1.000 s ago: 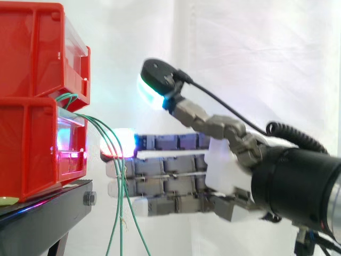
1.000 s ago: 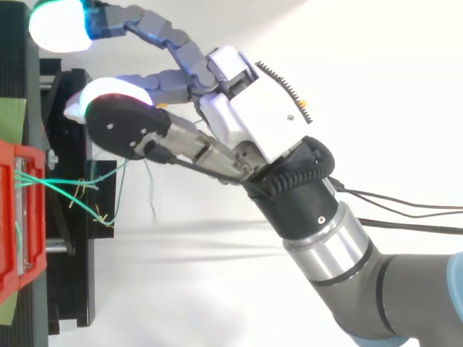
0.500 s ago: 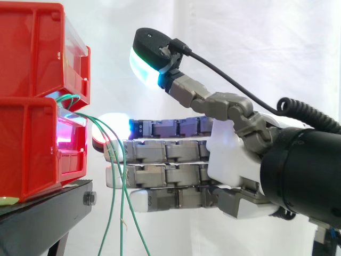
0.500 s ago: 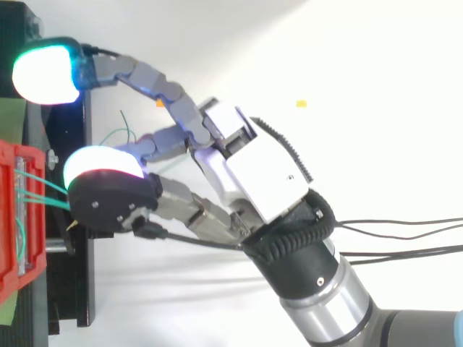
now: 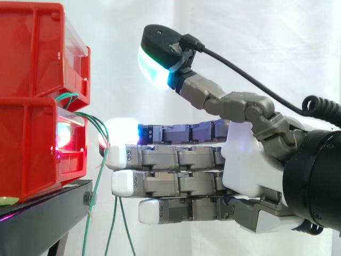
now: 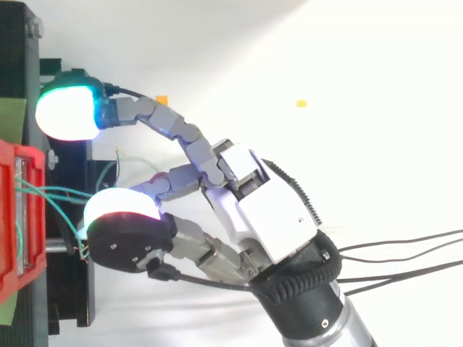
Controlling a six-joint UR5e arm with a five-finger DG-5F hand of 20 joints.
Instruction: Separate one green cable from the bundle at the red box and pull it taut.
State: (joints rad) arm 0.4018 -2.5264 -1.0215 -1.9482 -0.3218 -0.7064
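Observation:
Thin green cables come out between the two stacked red boxes and hang down beside the black stand. In the top view the green cables fan from the red box toward the hand. My hand reaches in level from the right and is open, its fingers straight and stacked. The fingertips touch the hanging strands just in front of the lower box. The thumb is raised high above them, well apart. One strand drops close to the stand; two others hang under the fingers.
The black stand carries the boxes, with a bolt on its near face. A white curtain is behind. Green tape lies on the stand top. A small orange scrap lies on the white floor.
The hand has shifted sideways along the stand, downward in the top view, until its fingertips reached the cables. One strand now hangs nearer the stand than before.

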